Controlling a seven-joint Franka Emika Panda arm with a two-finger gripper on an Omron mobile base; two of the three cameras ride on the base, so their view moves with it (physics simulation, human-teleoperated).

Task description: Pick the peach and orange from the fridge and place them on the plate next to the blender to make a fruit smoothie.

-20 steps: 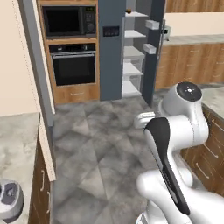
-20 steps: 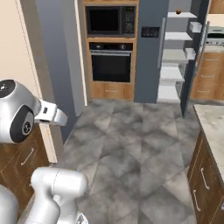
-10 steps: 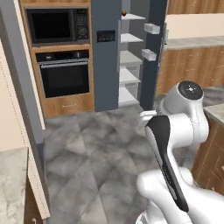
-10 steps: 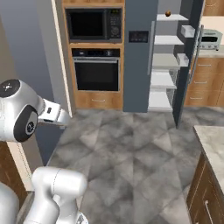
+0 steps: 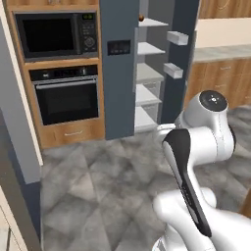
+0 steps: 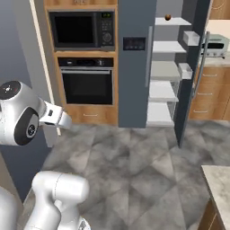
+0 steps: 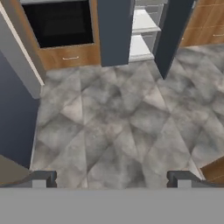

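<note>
The gripper [image 7: 112,179] hangs over bare grey stone-tile floor [image 7: 113,127], its two dark fingertips [image 7: 41,178] set far apart at the bottom corners of the hand view, jaws wide and nothing between them or touching them. Nothing stands on the floor between the hand and the appliances ahead of it.

Ahead of the hand stands the fridge [image 6: 134,63], a tall slate-grey body with a black panel [image 6: 134,43] on its closed left half. Its right door [image 6: 191,72] is swung open toward the robot, edge-on, with two white door bins [image 6: 191,38] on its inner face. White shelves [image 6: 162,85] show in the opening. On the top shelf, high above the hand and far ahead, sits one small round dark-reddish fruit, apparently the peach [image 6: 167,17]; it is too small to be sure, and it also shows at the shelf edge in the left base view [image 5: 141,18].

Left of the fridge, a wooden column holds a black microwave [image 6: 81,29] above a black built-in oven [image 6: 88,81], with a wooden drawer [image 6: 90,114] below. Right of the open door, a pale mint-green toaster oven [image 6: 216,44] rests on a counter over wooden cabinets [image 6: 209,94]. A grey counter corner [image 6: 218,182] lies close on the hand's right.
</note>
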